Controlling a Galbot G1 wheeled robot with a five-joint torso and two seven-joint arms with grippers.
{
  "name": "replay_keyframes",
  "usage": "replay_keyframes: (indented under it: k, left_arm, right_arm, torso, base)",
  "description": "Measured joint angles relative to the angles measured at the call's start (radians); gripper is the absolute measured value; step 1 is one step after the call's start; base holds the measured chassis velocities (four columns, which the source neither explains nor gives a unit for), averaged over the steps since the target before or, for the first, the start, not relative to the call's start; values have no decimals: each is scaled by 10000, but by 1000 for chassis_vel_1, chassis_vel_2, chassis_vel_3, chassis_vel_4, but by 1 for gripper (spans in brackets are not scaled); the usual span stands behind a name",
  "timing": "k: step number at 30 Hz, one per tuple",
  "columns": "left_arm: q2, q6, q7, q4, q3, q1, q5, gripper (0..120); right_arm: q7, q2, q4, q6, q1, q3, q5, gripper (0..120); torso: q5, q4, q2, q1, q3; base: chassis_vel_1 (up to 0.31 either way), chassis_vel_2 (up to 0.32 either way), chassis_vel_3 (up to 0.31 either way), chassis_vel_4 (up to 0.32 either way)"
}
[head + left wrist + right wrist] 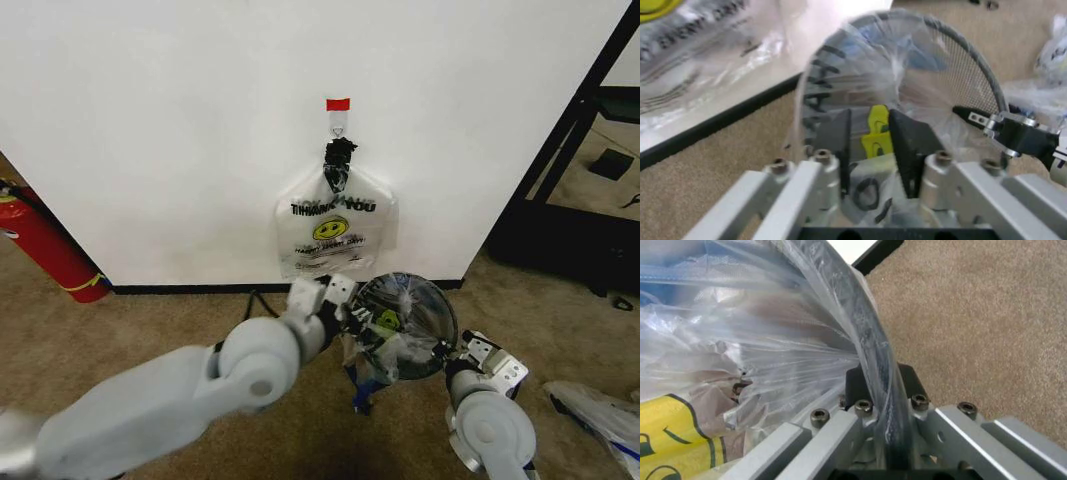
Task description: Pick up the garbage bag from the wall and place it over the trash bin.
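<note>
Both grippers were on the job: the left gripper point(870, 145) was closing on the crinkly translucent garbage bag point(385, 335) at about nine o'clock of the round wire-mesh trash bin point(440, 310), while the right gripper point(880, 390) was closed over film and rim together at about four o'clock. Placement was judged nearly done, with thin plastic already stretched across the mouth and loose blue-patched folds left hanging at six o'clock; the fuller smiley bag point(335, 230) hung on the smooth white wall point(150, 130) at twelve o'clock.

Garbage bag point(385, 345) thin glossy crinkled plastic; trash bin point(967, 85) mesh.
</note>
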Motion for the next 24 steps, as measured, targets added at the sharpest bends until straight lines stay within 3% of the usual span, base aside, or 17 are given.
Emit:
replay_keyframes:
  k: [1, 2, 6, 14, 21, 24]
  left_arm:
    - [-294, 69, -239, 233, 201, -253, -257, 16]
    - [-1063, 126, -626, 781, 692, -754, -680, 3]
    - [-1839, -37, -691, 1146, 1153, -1123, -812, 0]
    - [-2690, 6, -1144, 1751, 1970, -1492, -1210, 0]
    - [-3293, 75, -1448, 3150, 2350, -1495, -862, 0]
    - [-3338, 79, -1447, 3373, 2393, -1509, -814, 0]
  right_arm:
    - [-21, 15, -27, 31, 4, 0, -43, 0]
    - [-47, 50, -72, 58, 22, 2, -80, 0]
    - [-63, 59, -128, 69, 28, 12, -138, 0]
    - [-74, 70, -153, 117, 9, -16, -380, 0]
    - [-101, 100, -3, 146, -70, -62, -579, 0]
    - [-117, 86, 34, 151, -90, -70, -604, 0]
  torso:
    - [0, 1, 0, 0, 0]
    - [0, -2, 0, 0, 0]
    - [1, -1, 0, 0, 0]
    - [2, 0, 0, 0, 0]
    - [-2, 0, 0, 0, 0]
    - [-2, 0, 0, 0, -1]
  base:
    - [0, 0, 0, 0]
    - [0, 0, 0, 0]
    - [0, 0, 0, 0]
    - [0, 0, 0, 0]
    - [0, 0, 0, 0]
    - [0, 0, 0, 0]
